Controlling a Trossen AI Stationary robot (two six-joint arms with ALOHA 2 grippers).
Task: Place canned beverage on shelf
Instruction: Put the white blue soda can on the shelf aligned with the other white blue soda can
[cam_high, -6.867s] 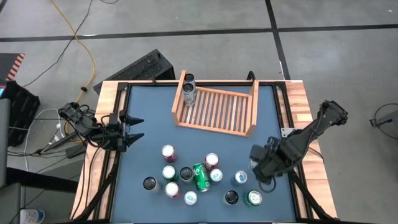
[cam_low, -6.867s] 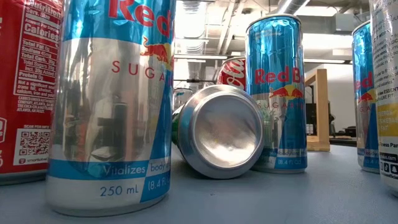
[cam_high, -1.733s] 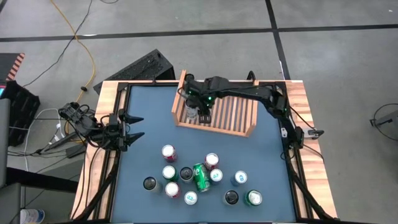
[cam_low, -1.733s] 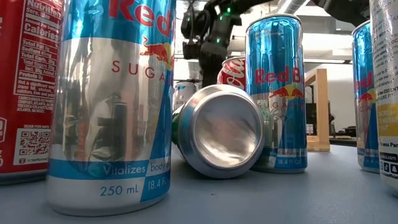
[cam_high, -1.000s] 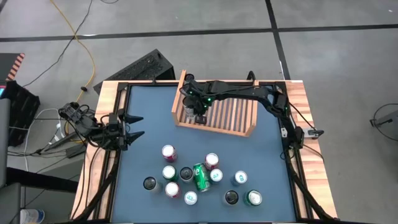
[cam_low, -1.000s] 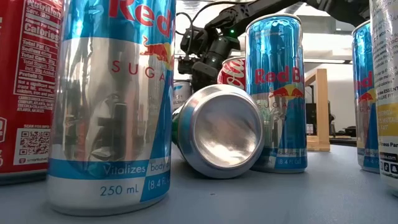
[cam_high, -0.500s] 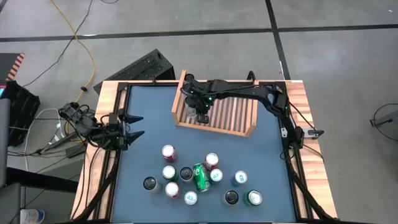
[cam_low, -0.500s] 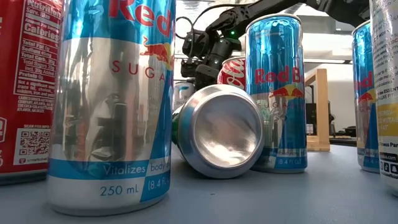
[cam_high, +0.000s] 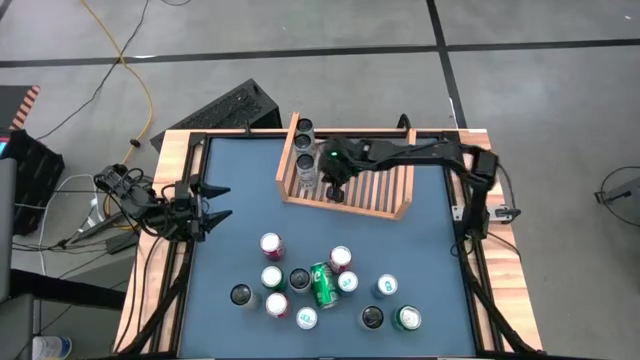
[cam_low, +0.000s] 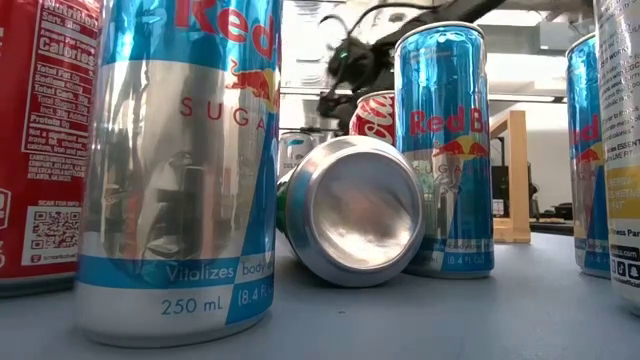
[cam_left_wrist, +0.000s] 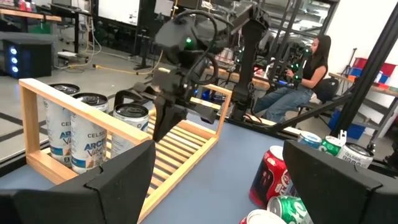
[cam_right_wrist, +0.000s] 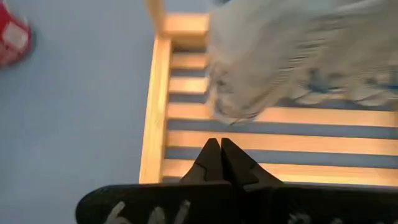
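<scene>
R gripper (cam_high: 335, 190) hangs over the shelf (cam_high: 400, 175) at the far side of the table (cam_high: 230, 250), jaws closed on nothing, just beside three upright cans (cam_high: 305, 152) lined along the shelf's left wall; L gripper (cam_high: 215, 208) waits at table's left edge, jaws open.

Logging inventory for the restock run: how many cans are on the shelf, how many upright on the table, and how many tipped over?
Cans on the shelf: 3
Upright cans on the table: 11
Green can lying on its side on the table: 1
Total: 15
</scene>
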